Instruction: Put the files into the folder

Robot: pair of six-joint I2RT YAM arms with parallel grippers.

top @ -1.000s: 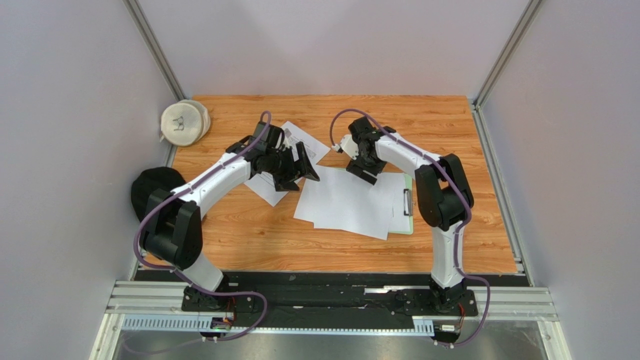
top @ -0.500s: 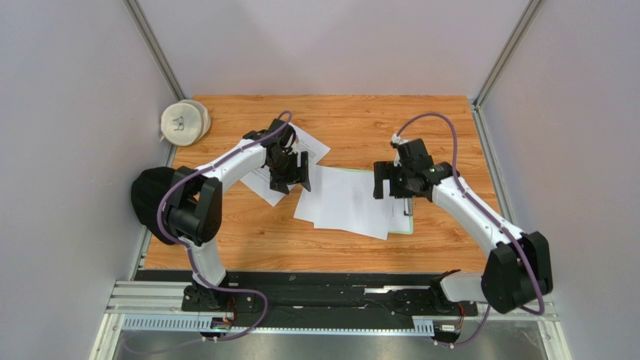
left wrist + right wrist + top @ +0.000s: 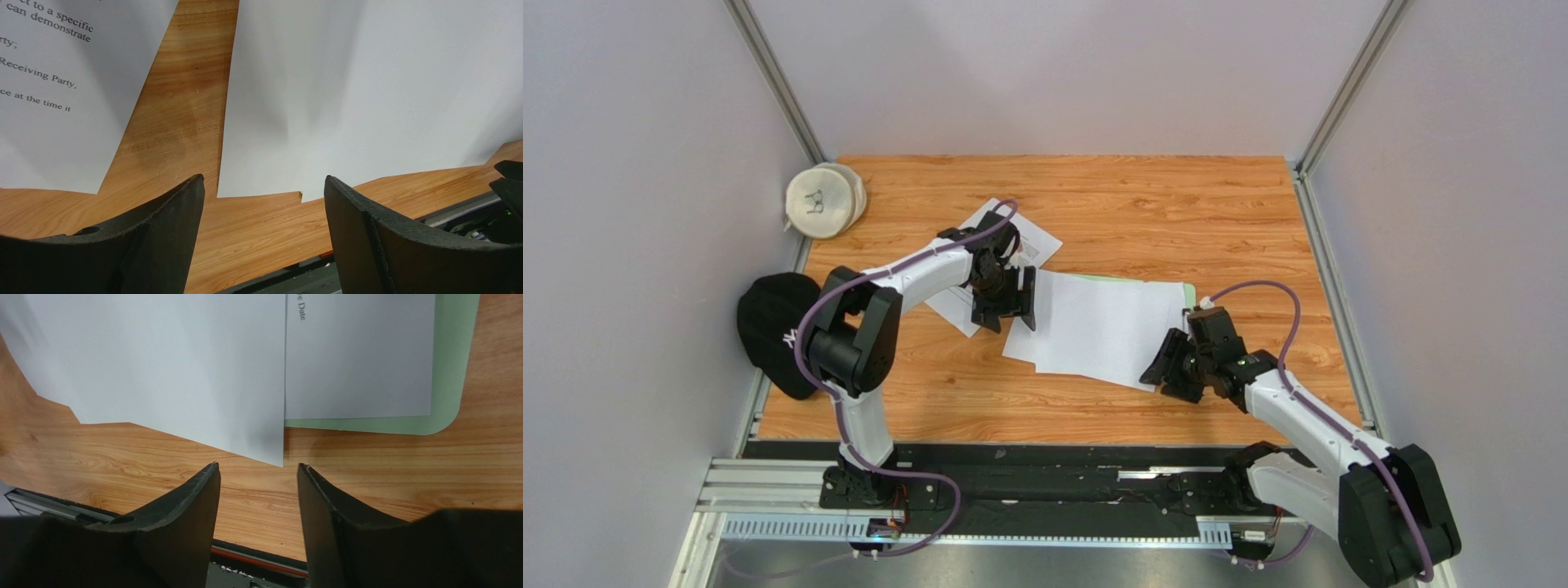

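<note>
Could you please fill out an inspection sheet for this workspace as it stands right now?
Surface: wooden tabletop, no spills seen.
Job's things: white sheets stacked askew on the green folder, overhanging it leftward; more printed sheets lie apart on the wood.
Clutter: white round bundle in the far left corner; black cap-like thing at the left edge.
Grippers: left gripper open, empty; right gripper open, empty.
Cables: purple cable looped along each arm.
Surroundings: grey walls, metal frame post.
</note>
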